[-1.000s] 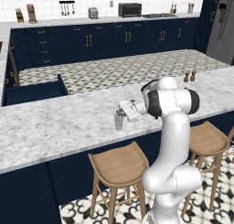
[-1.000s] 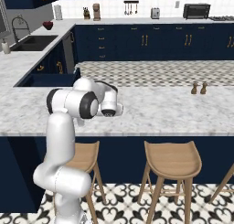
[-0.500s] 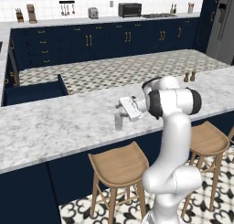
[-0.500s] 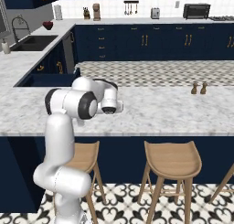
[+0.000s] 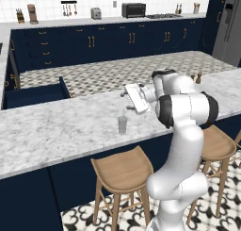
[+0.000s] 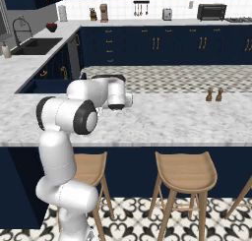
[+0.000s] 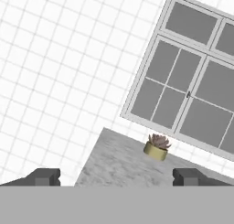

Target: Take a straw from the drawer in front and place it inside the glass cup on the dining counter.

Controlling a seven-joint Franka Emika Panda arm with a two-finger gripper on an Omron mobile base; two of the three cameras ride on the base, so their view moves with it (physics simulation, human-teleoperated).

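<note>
Glass cup (image 5: 122, 124) upright on the dining table (image 5: 56, 131), near its front edge; a thin pale straw (image 5: 124, 113) stands inside it, tip just above the rim. Pincer (image 5: 123, 99) hovers just above the cup at its 12 o'clock, apart from the straw, released: in the hand view the two fingertips (image 7: 43, 177) sit wide apart with nothing between them. Navy drawer (image 5: 35, 94) pulled out, well apart at the cup's 10 o'clock; contents not discernible. Tan pot with succulent (image 7: 156, 147) at the table's far end, below a window (image 7: 187, 77)
</note>
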